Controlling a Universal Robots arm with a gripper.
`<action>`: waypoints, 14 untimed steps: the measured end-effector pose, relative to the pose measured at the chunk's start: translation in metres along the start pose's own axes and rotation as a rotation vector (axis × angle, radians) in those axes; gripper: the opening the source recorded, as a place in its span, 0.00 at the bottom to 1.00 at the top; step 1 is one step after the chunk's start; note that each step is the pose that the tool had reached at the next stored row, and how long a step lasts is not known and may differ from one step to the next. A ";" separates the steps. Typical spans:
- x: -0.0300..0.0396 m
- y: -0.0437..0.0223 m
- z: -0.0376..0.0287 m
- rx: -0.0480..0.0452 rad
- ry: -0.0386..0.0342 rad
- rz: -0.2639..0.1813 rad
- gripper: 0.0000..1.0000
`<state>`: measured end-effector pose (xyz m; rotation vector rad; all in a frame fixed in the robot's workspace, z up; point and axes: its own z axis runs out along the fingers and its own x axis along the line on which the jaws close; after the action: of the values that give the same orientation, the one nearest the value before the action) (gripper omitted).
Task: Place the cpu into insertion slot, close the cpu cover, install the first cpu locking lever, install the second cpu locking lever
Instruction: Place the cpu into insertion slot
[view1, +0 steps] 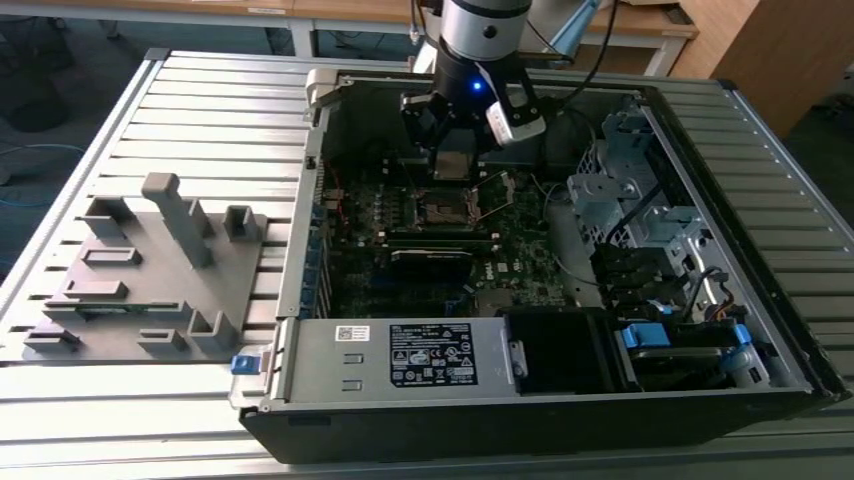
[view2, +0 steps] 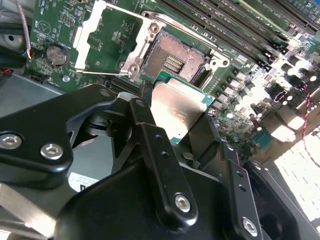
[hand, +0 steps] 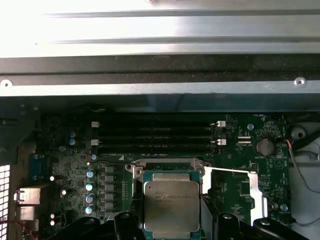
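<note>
- Gripper (view2: 177, 119) is clamped on the flat grey chip (view2: 178, 102), with one finger on each side.
- Chip hangs over the slot (view2: 176, 59) and is not in it yet.
- Cover (view2: 144, 45) is swung open, just beside the slot.
- In the exterior view the gripper is at 12 o'clock from the slot, and the long black strips (view1: 434, 237) lie at 6 o'clock.
- Grey tray (view1: 140, 270) sits well apart at 9 o'clock, outside the computer case (view1: 534, 420).

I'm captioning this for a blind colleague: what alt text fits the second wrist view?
The gripper holds the cpu close to the empty insertion slot on a green motherboard. The silvery cpu cover is flipped open beside the slot.
</note>
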<state>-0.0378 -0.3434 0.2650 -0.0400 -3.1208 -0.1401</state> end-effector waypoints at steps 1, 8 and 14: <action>0.0000 -0.0001 0.0010 0.0000 -0.0001 0.000 0.54; 0.0001 -0.0007 0.0083 0.0001 -0.0006 0.000 0.54; 0.0000 -0.0011 0.0123 0.0000 -0.0008 0.000 0.54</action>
<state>-0.0381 -0.3434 0.2526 -0.0400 -3.1215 -0.1402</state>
